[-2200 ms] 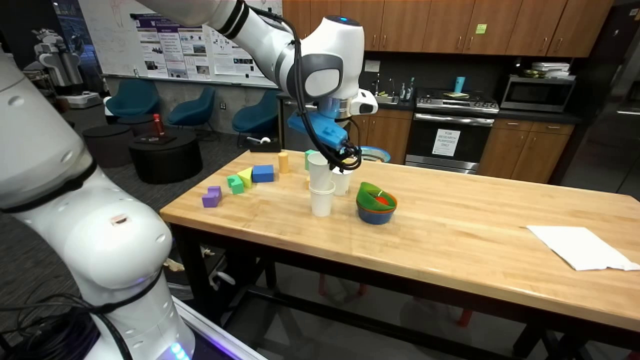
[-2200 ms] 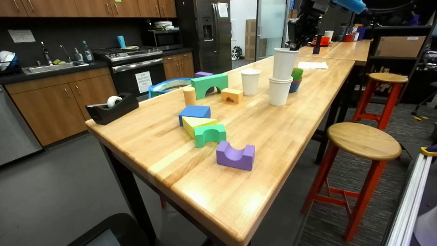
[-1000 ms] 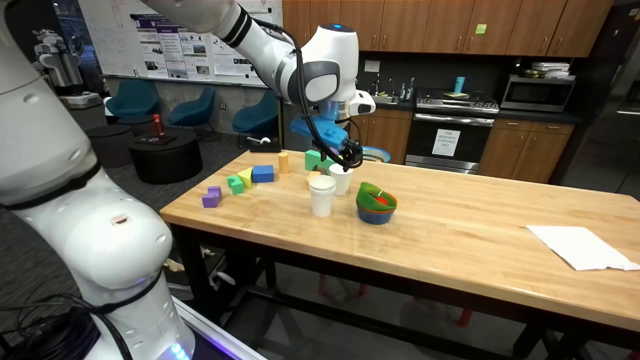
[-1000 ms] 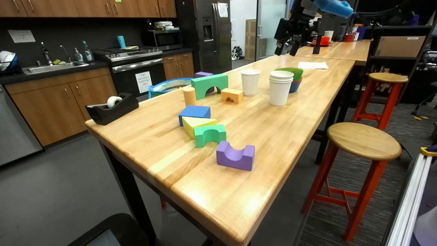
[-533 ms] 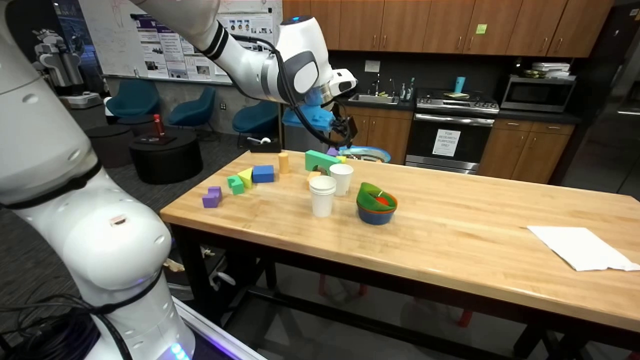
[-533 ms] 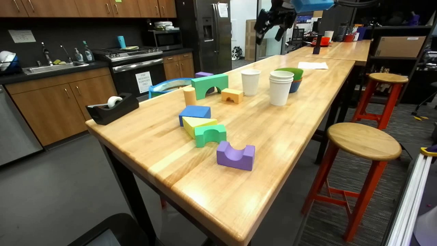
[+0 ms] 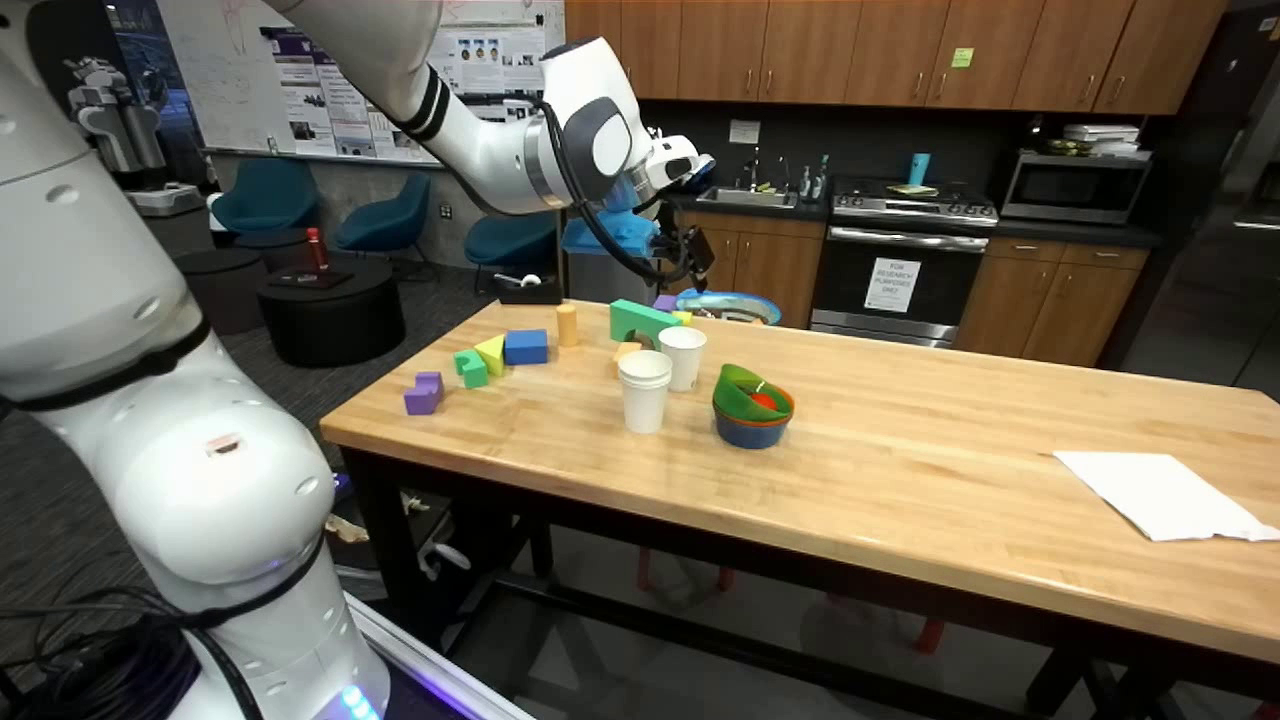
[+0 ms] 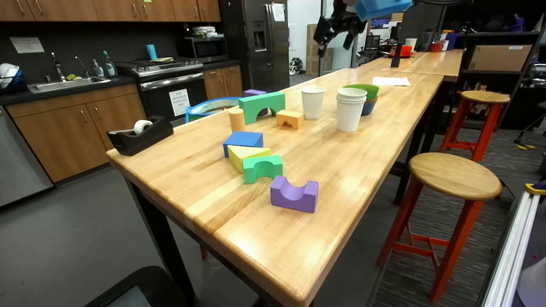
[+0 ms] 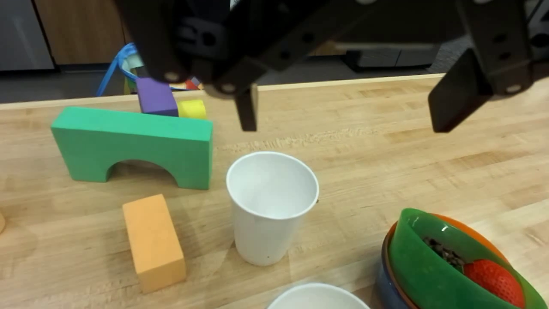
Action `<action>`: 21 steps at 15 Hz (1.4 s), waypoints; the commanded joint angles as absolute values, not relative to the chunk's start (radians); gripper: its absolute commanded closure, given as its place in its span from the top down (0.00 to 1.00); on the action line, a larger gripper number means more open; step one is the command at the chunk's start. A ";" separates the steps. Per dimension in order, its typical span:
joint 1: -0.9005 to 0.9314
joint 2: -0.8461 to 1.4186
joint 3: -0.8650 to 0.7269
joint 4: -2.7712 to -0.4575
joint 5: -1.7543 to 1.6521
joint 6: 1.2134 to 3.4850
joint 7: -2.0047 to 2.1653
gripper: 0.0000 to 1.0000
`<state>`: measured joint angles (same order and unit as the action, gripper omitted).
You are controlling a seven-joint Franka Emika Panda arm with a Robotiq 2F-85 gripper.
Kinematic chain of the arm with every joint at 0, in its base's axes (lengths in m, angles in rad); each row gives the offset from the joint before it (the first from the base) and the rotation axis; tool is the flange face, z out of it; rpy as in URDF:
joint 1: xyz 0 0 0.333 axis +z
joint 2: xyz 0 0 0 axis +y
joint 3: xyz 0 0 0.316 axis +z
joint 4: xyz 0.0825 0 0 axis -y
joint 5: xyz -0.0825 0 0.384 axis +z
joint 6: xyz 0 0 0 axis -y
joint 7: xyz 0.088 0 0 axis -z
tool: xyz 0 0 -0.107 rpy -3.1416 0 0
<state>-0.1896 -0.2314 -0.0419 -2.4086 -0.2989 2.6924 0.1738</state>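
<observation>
end effector (image 9: 343, 122) gaping wide, holding nothing, hanging above table (image 7: 950, 450) | cup (image 9: 266, 231) standing upright just beside nested cups (image 8: 349, 113) | imo centering first, squeezing softly is looking safest

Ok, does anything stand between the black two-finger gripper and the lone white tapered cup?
Nothing visible does. The gripper hangs open, higher than the lone cup, which shows whole and mouth up in the wrist view. The nested white tapered cups and the long green arch block stand beside it, not in between.
</observation>
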 commanded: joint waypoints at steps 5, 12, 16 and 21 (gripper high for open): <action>-0.190 -0.229 -0.041 -2.406 -0.298 2.691 0.179 1.00; -0.075 -0.136 -0.109 -2.241 0.066 2.235 -0.161 1.00; -0.098 -0.052 -0.131 -2.092 0.109 1.973 -0.197 1.00; -0.130 0.057 -0.152 -1.940 0.158 1.820 -0.196 1.00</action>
<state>-0.1133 -0.0217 -0.1428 -2.0444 0.1180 1.8954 -0.1826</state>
